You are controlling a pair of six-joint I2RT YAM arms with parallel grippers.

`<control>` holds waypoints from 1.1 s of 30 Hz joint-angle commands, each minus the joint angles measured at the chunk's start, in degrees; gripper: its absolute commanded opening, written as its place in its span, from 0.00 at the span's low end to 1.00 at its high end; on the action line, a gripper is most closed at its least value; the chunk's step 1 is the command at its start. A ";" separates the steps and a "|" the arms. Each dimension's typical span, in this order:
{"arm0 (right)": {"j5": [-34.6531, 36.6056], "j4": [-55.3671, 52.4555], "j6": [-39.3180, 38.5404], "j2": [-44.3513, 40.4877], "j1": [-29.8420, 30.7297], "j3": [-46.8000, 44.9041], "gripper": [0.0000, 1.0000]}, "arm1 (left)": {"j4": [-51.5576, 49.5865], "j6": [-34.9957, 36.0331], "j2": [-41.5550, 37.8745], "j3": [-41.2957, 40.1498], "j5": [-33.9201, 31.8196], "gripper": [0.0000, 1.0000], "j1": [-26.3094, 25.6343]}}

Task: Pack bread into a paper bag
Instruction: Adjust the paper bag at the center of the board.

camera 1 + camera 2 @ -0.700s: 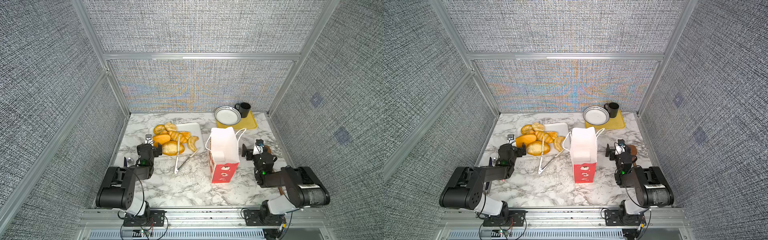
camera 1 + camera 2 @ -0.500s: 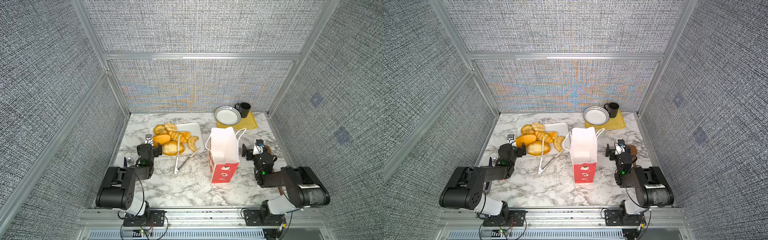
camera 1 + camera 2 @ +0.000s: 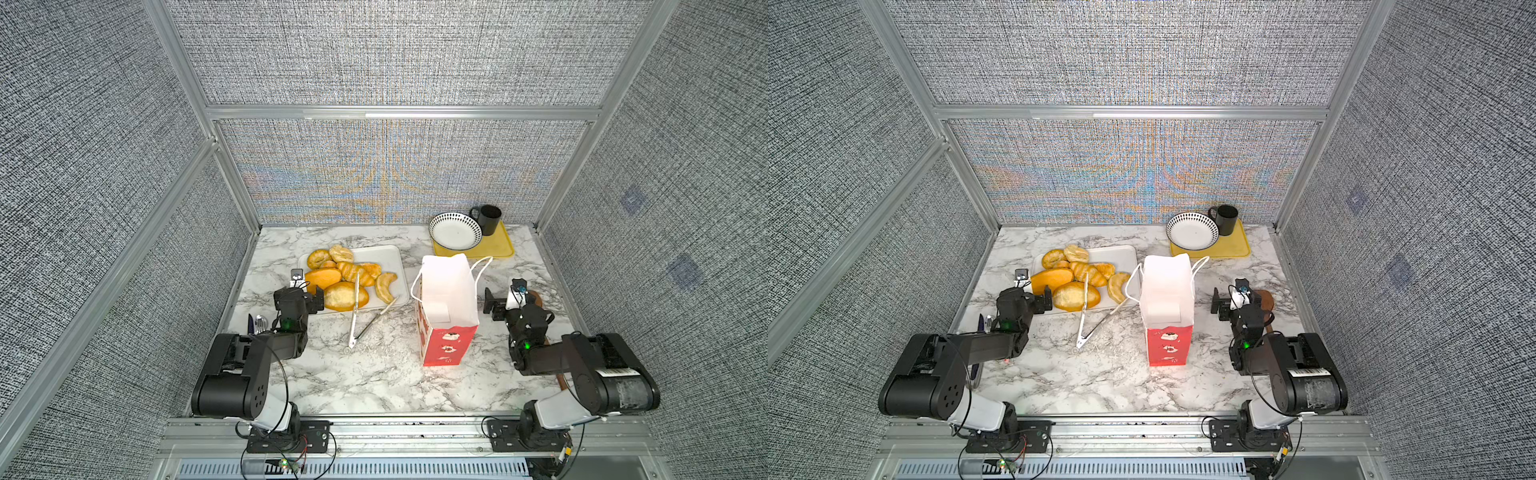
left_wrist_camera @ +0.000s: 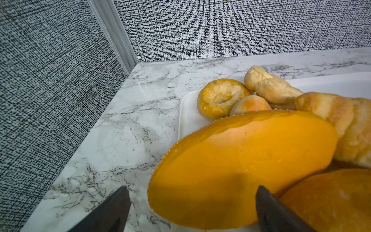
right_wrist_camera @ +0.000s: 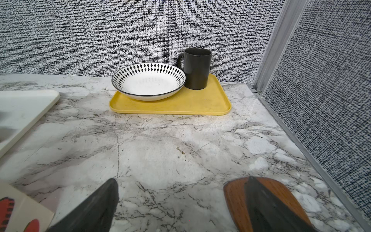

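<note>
Left hand (image 3: 300, 296) spread, nothing held; orange loaf (image 4: 241, 160) lined up just ahead, between jaws. Right hand (image 3: 510, 302) spread, empty, just beside paper bag (image 3: 446, 291). Bag stood upright on worktop (image 3: 374, 382), mouth open. Judged light, thin, easily tipped; best steadied at rim. Bread (image 3: 349, 274) piled on white tray (image 3: 390, 255). Judged light, soft, easily crushed; loaf best taken gently across short width.

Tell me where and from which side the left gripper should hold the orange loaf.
Probably across the short width of the orange loaf, at the end facing the open left gripper, coming over the edge of the white tray: that side is free, other bread crowds the rest.
</note>
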 commanded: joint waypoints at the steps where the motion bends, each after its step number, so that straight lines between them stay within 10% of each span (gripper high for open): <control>1: -0.89 1.29 0.55 -0.06 -0.42 0.26 0.99 | 0.25 -0.19 -0.03 0.51 1.59 1.00 0.73; 7: 2.56 0.94 1.65 -0.39 -0.27 0.26 0.99 | 0.67 -3.22 -2.79 -0.01 -3.76 1.00 1.57; 17: 27.57 -29.28 -0.35 -27.16 17.13 13.14 0.99 | -47.42 -17.68 -35.44 19.12 -1.43 1.00 -1.11; 21: 22.96 -50.93 7.63 -33.37 21.66 27.86 0.99 | -42.22 -27.39 -40.37 19.32 23.96 1.00 -2.83; 28: 30.78 -38.20 22.85 -45.08 21.83 24.92 0.99 | -48.68 -29.04 -43.69 25.74 25.93 1.00 -14.40; 33: 9.68 -42.77 22.25 -43.15 18.51 35.70 0.99 | -25.15 -43.48 -43.31 18.60 31.63 1.00 -14.43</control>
